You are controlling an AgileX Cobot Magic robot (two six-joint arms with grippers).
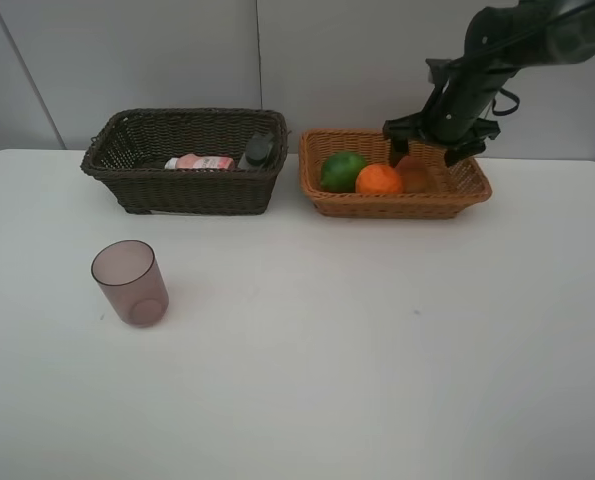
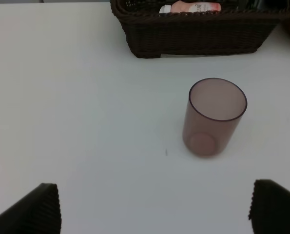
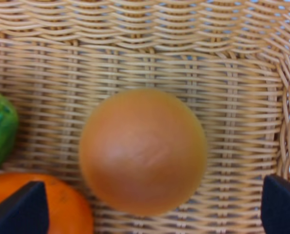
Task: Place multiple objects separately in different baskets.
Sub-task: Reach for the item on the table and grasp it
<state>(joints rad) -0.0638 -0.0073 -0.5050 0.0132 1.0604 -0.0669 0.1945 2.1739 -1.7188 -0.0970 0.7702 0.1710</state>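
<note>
The light orange-tan basket (image 1: 467,195) holds the green round fruit (image 1: 342,170), the orange (image 1: 379,179) and the red-orange round fruit (image 1: 413,175). My right gripper (image 1: 424,153) is open just above the red-orange fruit (image 3: 142,150), which lies free on the basket floor (image 3: 242,146). The dark brown basket (image 1: 182,190) holds the pink white-capped bottle (image 1: 200,162) and the dark grey bottle (image 1: 257,150). The mauve cup (image 1: 130,283) stands upright on the table. My left gripper (image 2: 154,207) is open, short of the cup (image 2: 213,117); it is not seen in the high view.
The white table (image 1: 357,340) carries both baskets side by side at the back, close to the wall. The right arm (image 1: 507,45) reaches in from the upper right over the tan basket.
</note>
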